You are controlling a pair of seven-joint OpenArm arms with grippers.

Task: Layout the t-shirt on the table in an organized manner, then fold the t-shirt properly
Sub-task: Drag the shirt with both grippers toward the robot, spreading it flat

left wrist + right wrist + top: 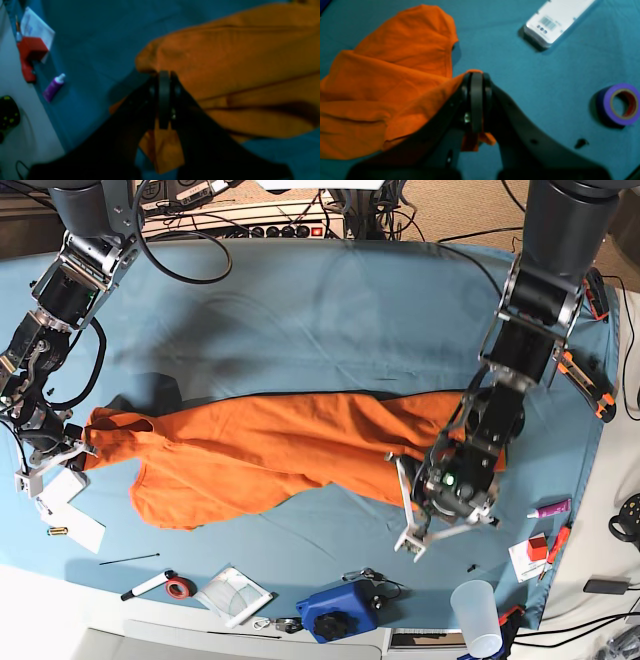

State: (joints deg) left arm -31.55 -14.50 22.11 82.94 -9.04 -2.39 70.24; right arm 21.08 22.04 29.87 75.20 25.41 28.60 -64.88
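T-shirt (270, 455) work is only partly along: the orange garment is lying stretched into a long, rumpled band across the middle of the table (300, 310), with one end drawn toward each arm, but it is not flat yet. Folds are bunching along its length, a flap is sagging toward the near edge of the table, and I cannot make out the sleeves or neck label. By my reading the spreading is not finished and no folding has begun.

The right gripper (476, 75) is sitting at the shirt's far left end as the base view shows it, well above the table, with its arm reaching down from the table's back corner. Its jaws are pressed together with orange fabric pinched between them, a tab of it poking out below.

The left gripper (163, 75) is at the shirt's opposite end, its arm bending down from above and its wrist tipped toward the table. Its jaws are likewise closed on a lifted edge of fabric, with more orange hanging beneath.

A purple tube (53, 86) is lying beside the shirt's left-arm end, and a roll of purple tape (621, 103) is resting near the other end.
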